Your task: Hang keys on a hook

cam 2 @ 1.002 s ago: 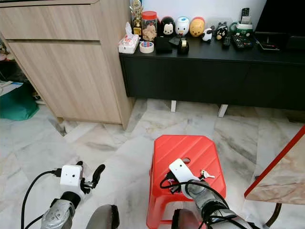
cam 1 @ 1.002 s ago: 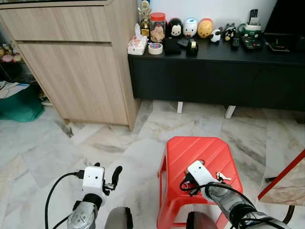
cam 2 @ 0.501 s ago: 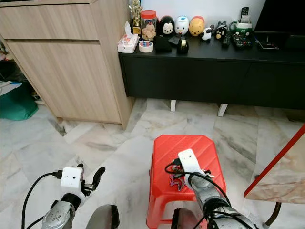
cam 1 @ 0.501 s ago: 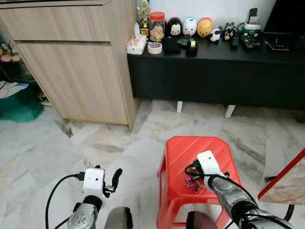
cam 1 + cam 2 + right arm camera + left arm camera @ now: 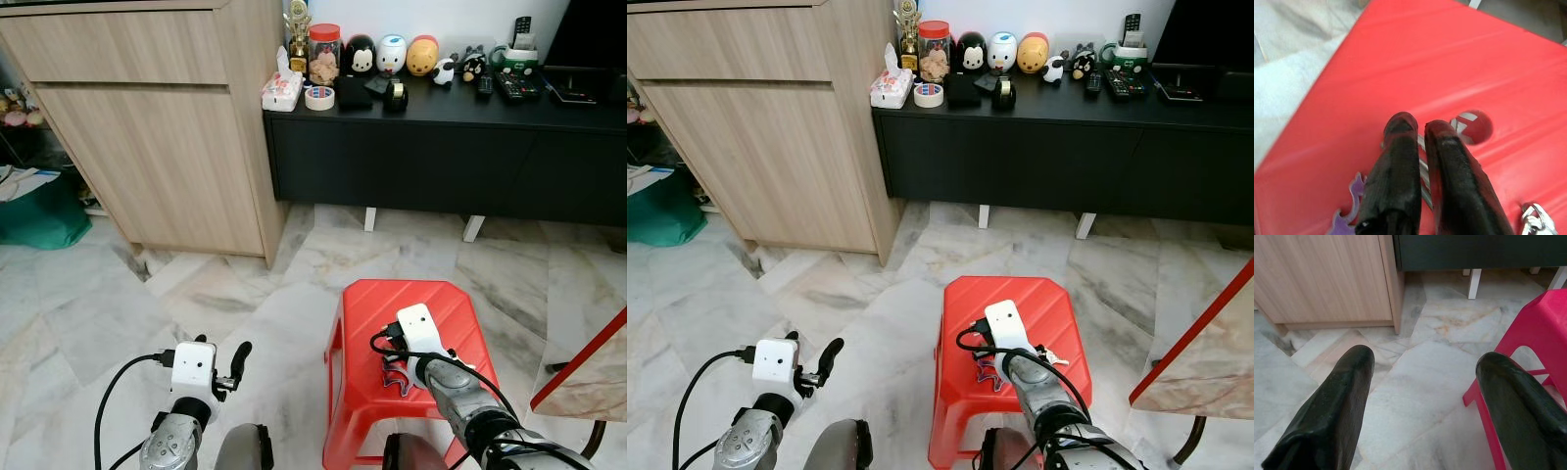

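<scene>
On the marble floor, low in the middle, the red stool (image 5: pixel 411 333) holds the keys (image 5: pixel 1422 178), nipped between the right gripper (image 5: pixel 1418 129) fingers; left gripper (image 5: pixel 1422 367) spread; next lift them, find a hook.

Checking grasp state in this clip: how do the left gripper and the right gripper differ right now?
The left gripper has its fingers spread wide with nothing between them, over the marble floor. The right gripper has its fingers nearly closed, down on the red stool at the keys. Both have two black fingers.
</scene>
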`<state>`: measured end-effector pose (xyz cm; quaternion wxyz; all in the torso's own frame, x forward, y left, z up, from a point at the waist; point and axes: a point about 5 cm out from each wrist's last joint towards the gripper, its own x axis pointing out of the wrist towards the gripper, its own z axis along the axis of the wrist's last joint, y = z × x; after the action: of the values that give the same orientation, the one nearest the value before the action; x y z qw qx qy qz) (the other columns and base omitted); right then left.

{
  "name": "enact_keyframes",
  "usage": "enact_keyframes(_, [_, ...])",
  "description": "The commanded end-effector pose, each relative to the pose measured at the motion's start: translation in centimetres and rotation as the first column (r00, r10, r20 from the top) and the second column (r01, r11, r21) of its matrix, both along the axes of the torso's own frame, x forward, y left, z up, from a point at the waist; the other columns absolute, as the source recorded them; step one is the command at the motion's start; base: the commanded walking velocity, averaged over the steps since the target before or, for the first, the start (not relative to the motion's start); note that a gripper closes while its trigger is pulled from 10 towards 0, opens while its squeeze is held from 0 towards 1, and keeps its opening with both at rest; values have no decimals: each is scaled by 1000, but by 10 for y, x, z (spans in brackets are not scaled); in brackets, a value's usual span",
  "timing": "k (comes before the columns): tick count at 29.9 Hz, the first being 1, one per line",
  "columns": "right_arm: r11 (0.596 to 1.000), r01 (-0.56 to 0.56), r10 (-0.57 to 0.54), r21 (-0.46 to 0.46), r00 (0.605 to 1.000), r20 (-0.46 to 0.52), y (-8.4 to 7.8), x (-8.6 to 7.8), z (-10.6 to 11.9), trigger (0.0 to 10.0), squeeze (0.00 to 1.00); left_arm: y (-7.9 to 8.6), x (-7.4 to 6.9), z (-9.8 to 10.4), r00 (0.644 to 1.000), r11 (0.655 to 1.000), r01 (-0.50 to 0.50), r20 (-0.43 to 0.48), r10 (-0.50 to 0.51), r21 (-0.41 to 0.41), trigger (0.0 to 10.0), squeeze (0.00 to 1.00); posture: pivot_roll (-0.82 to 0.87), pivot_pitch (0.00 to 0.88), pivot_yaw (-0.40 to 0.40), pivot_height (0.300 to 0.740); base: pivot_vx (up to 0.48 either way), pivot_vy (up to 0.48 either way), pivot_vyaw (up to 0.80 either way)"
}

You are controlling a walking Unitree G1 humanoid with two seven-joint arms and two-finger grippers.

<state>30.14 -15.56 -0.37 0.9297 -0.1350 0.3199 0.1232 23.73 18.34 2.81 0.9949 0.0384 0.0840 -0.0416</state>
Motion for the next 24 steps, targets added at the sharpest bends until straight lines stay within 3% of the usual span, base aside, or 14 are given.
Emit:
enact_keyframes(1, [998,-46,46,-43,999,-1,0,6,6,10000,1000,-1,-3,-3,1000,1000,7,-11,-7,13,10000,0,66,52,0,612,0,0,0])
enact_keyframes(24, [992,-94,95,-84,995,17,-2,20,21,10000,1000,2,-17,9,1000,1000,-9,16,9,17,10000,0,91,135,-9,612,0,0,0])
